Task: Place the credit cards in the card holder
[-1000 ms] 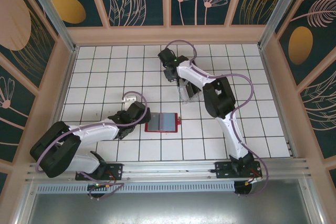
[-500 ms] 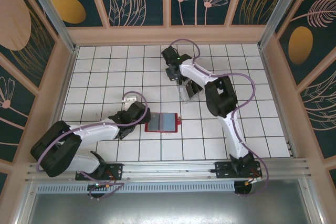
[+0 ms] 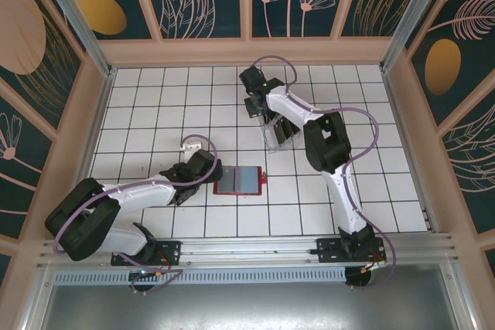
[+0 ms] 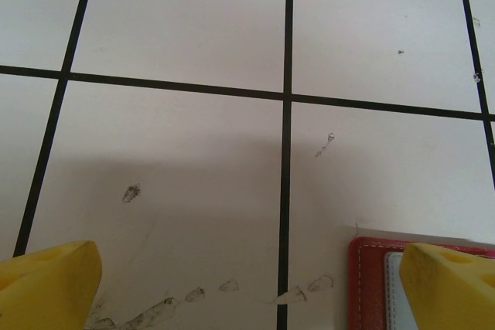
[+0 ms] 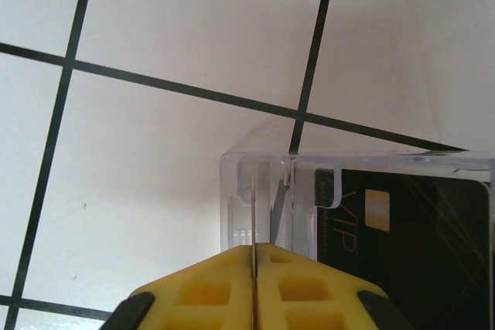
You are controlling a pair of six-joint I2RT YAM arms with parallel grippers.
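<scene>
Now the right gripper (image 5: 254, 260) is at the clear rack (image 5: 232, 191). The rack stands past the red wallet (image 3: 240, 181), toward the back wall and a little to the right. The yellow fingers (image 5: 209, 291) are squeezed together, and a thin edge sticks up between them. It looks like one card (image 5: 254, 206) seen from its side, so I think it is pinched. A black card (image 5: 410, 229) with gold letters stands in the rack beside it.

The left gripper (image 4: 251, 287) sits at the left edge of the red wallet. Its fingers are spread wide with nothing in them, and one fingertip is over the wallet's corner. The wallet lies open and flat.

To do this well, lift the card straight up so the rack does not come along. Hold it tight and carry it over to a pocket in the wallet. The left gripper could press the wallet down.
</scene>
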